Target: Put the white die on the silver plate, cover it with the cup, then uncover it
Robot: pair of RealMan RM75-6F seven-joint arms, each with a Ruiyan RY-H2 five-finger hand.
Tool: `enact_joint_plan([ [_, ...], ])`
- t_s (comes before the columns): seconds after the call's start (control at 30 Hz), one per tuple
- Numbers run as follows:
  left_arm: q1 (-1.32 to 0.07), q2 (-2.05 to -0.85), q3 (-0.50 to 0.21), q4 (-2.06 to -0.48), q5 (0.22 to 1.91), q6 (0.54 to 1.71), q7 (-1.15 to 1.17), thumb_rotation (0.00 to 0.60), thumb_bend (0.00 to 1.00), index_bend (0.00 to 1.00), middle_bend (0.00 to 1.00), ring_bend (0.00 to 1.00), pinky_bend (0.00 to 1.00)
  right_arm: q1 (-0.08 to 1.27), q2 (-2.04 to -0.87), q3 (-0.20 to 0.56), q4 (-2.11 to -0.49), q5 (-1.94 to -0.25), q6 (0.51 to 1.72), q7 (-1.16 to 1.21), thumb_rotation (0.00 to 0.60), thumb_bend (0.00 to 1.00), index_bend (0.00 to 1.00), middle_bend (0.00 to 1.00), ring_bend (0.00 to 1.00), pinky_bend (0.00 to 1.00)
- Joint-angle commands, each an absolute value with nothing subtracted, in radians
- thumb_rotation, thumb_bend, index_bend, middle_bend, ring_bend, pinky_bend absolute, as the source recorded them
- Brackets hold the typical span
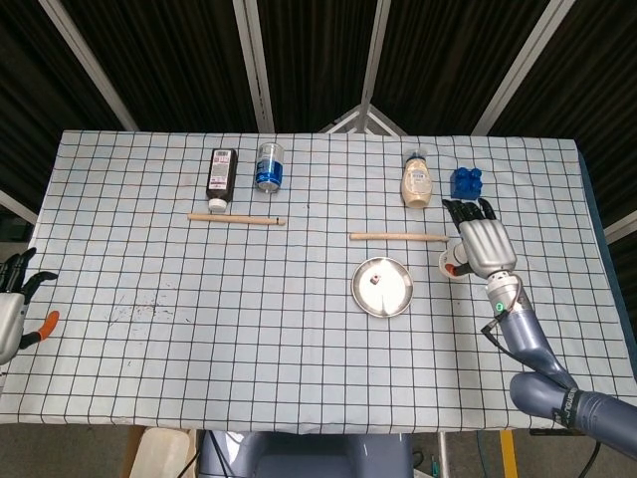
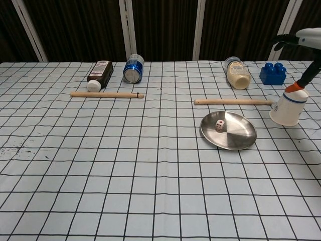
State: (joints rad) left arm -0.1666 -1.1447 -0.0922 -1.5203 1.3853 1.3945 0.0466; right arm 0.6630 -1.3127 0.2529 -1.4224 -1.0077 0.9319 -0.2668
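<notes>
The white die (image 1: pixel 374 280) (image 2: pixel 218 125) lies in the silver plate (image 1: pixel 390 299) (image 2: pixel 235 139), left of its centre. To the plate's right stands the white cup (image 1: pixel 451 265) (image 2: pixel 287 109), narrow end up and a little tilted. My right hand (image 1: pixel 482 240) (image 2: pixel 304 40) hovers over the cup with fingers spread and nothing in it. Its orange thumb tip (image 2: pixel 296 87) is at the cup's top; whether they touch is unclear. My left hand (image 1: pixel 12 299) rests off the table's left edge, fingers apart and empty.
Along the back lie a brown bottle (image 1: pixel 221 171), a blue can (image 1: pixel 269 165), a cream bottle (image 1: pixel 417 181) and a blue block (image 1: pixel 465 183). One wooden stick (image 1: pixel 236 219) lies at the left; another (image 1: pixel 398 237) lies just behind the plate.
</notes>
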Motion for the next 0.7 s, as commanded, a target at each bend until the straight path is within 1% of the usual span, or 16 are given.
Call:
enact_joint_plan([
  [0.03,-0.166,-1.146,-0.093,-1.520,1.383,1.397,0.050,0.600,0.47,0.28,0.00,0.00,0.10,0.662,-1.311,0.238,-1.398,-0.989,0.905,-0.267,0.600,0.15,0.17,0.20,0.17,0.00],
  [0.37,-0.168,-1.148,-0.095,-1.520,1.376,1.391,0.056,0.600,0.47,0.28,0.00,0.00,0.10,0.673,-1.353,0.220,-1.322,-0.983,0.862,-0.243,0.600,0.15,0.22,0.23,0.17,0.00],
  [0.6,-0.167,-1.149,-0.097,-1.519,1.372,1.391,0.057,0.600,0.47,0.28,0.00,0.00,0.10,0.683,-1.381,0.218,-1.263,-0.976,0.837,-0.222,0.600,0.15,0.29,0.28,0.18,0.00],
  [0.7,-0.169,-1.151,-0.097,-1.517,1.371,1.389,0.060,0.600,0.47,0.29,0.00,0.00,0.10,0.684,-1.391,0.214,-1.241,-0.975,0.829,-0.216,0.600,0.17,0.32,0.31,0.19,0.00],
])
